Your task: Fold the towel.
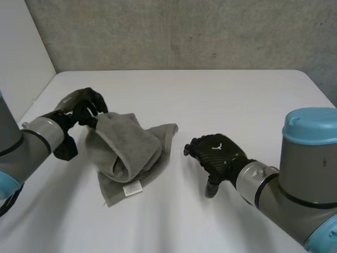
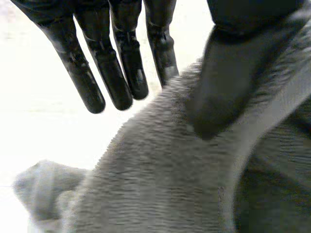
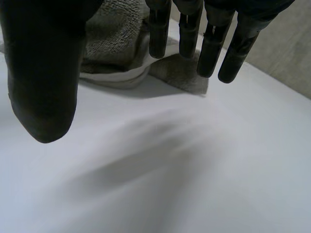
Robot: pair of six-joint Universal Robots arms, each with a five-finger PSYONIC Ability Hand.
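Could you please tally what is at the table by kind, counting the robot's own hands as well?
Towel, grey: 1
Robot hands, black: 2 (left hand pinching a towel corner, right hand open beside it)
Table, white: 1
Total: 4

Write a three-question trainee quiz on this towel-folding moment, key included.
1. True or false: the right hand grips the towel.
2. Which hand pinches the towel? A) left hand B) right hand C) both
3. Fill in: the towel lies ___ on the table, not spread flat.
Key: 1 false; the right hand is open and apart from the towel. 2 A. 3 bunched.
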